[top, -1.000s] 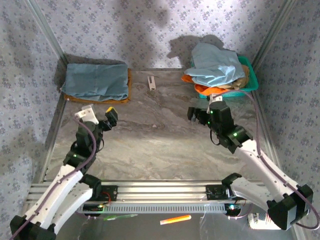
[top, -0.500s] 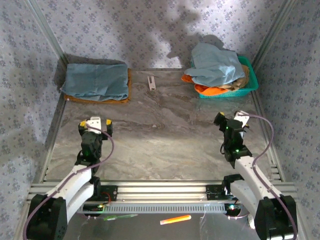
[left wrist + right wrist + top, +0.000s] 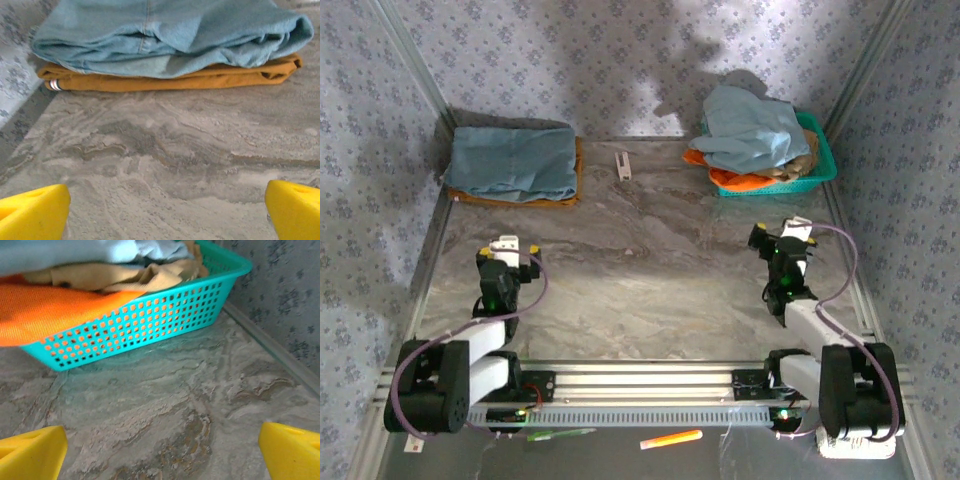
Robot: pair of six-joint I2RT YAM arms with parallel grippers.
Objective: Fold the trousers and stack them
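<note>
Folded trousers [image 3: 510, 162] lay on a brown cloth [image 3: 175, 82] at the tabletop's [image 3: 640, 270] far left corner. Left tool [image 3: 508, 251] and right tool [image 3: 783, 238] stood apart, empty; the right faced a basket [image 3: 150, 320].

The trousers [image 3: 512, 163] lie folded at the desk's [image 3: 640, 270] far left corner, on top of a mustard-brown cloth [image 3: 510, 199] whose edge shows along their near and right sides. At the far right stands a teal basket [image 3: 826, 160] heaped with a pale blue garment [image 3: 752, 130] over orange cloth [image 3: 740, 181], and a small white object [image 3: 623, 165] lies between the two piles. Both arms sit folded low by the near edge, the left pincer [image 3: 508, 250] and the right pincer [image 3: 782, 240] over bare desk, well apart from every cloth.
</note>
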